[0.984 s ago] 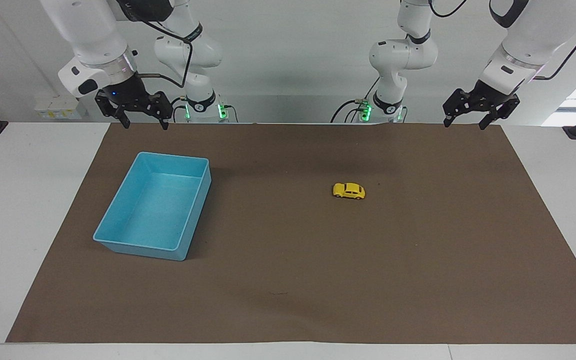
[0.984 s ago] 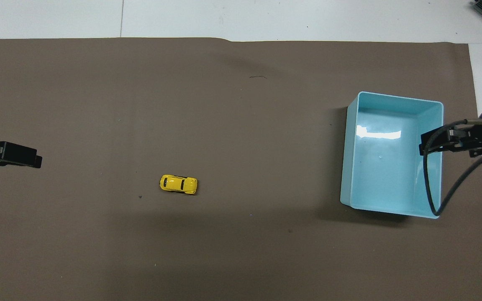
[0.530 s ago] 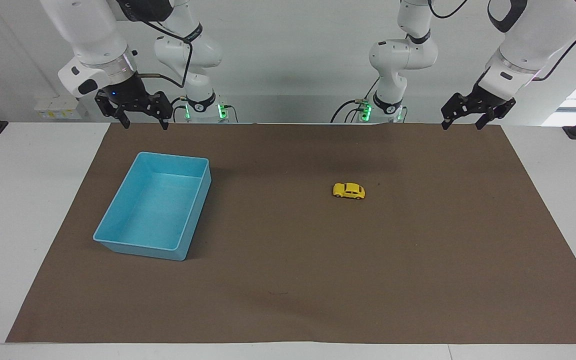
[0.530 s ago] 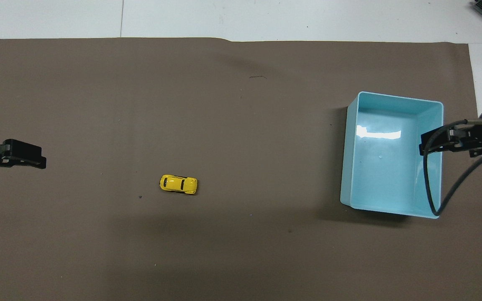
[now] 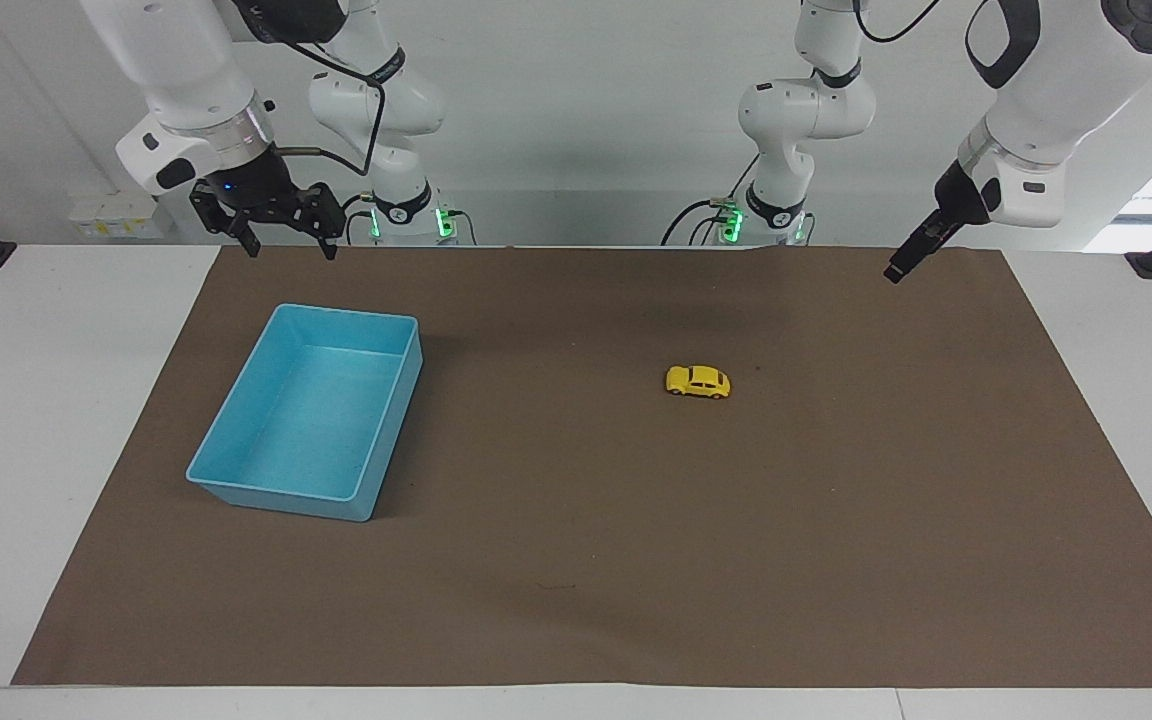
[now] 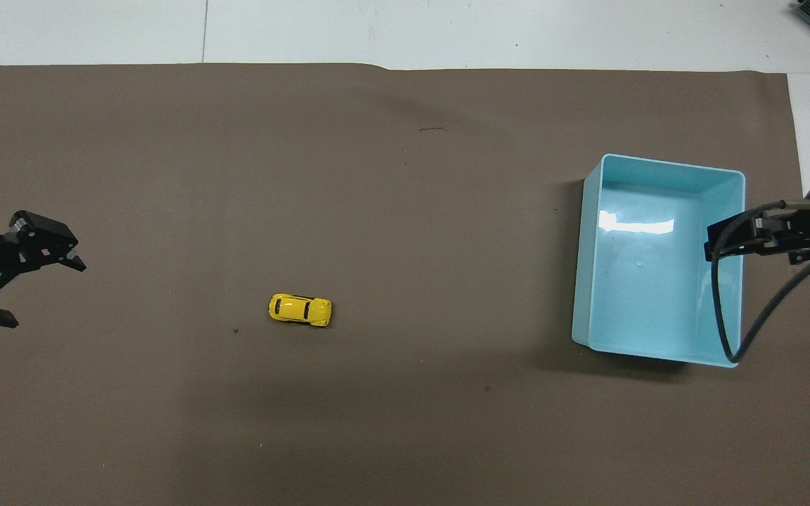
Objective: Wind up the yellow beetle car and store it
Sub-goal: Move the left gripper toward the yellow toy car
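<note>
The yellow beetle car [image 5: 698,382] stands on its wheels on the brown mat, toward the left arm's end; it also shows in the overhead view [image 6: 299,310]. The blue tray [image 5: 316,420] lies empty toward the right arm's end and shows from above [image 6: 651,281]. My left gripper [image 6: 43,292] is open and empty, up in the air over the mat's end, well apart from the car; in the facing view [image 5: 896,272] it is seen edge-on. My right gripper [image 5: 288,246] is open and empty, and waits above the tray.
The brown mat [image 5: 576,560] covers most of the white table [image 5: 56,400]. A black cable [image 6: 728,330] hangs from the right wrist over the tray. Both arm bases [image 5: 576,230] stand at the table's edge.
The left wrist has turned, so the left gripper's fingers now show spread in the overhead view, and it has shifted slightly toward the car. The right arm, car and tray have not moved.
</note>
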Robot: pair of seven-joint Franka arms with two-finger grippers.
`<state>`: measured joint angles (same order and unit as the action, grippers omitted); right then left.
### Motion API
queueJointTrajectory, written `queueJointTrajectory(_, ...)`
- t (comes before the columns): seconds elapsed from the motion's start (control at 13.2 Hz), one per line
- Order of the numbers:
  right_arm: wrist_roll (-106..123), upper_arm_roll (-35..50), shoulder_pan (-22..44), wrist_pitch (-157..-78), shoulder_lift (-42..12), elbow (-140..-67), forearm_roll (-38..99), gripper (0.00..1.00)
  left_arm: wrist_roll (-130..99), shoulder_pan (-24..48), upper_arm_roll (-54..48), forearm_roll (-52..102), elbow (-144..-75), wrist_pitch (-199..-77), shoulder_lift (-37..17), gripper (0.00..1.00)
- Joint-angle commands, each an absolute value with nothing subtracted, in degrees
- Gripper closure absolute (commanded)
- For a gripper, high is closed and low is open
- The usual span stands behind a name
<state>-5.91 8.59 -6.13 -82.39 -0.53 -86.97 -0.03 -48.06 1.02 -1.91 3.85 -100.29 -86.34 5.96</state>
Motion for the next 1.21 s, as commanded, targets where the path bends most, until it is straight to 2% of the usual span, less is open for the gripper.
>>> queueJointTrajectory(0.0,-4.31,8.79,-7.03,-83.32,-0.09,-87.45,1.41,0.0,-61.56,2.28,-1.93,4.22,-104.31,-87.54,8.08,0.0)
queueJointTrajectory(0.45,-4.39,8.79,-7.03,-83.32,0.0,-87.45,1.41,0.0,-92.25,5.44,-2.02,4.31,-117.14,-99.21,13.0,0.0)
queueJointTrajectory(0.83,-4.39,8.79,-7.03,-83.32,-0.09,-87.45,1.41,0.0,-98.34,11.49,-2.2,4.83,-124.08,-106.68,13.1,0.0)
queueJointTrajectory(1.14,-4.39,8.79,-7.03,-83.23,0.0,-87.45,1.41,0.0,-106.94,16.52,-2.2,4.83,-130.51,-117.92,12.48,0.0)
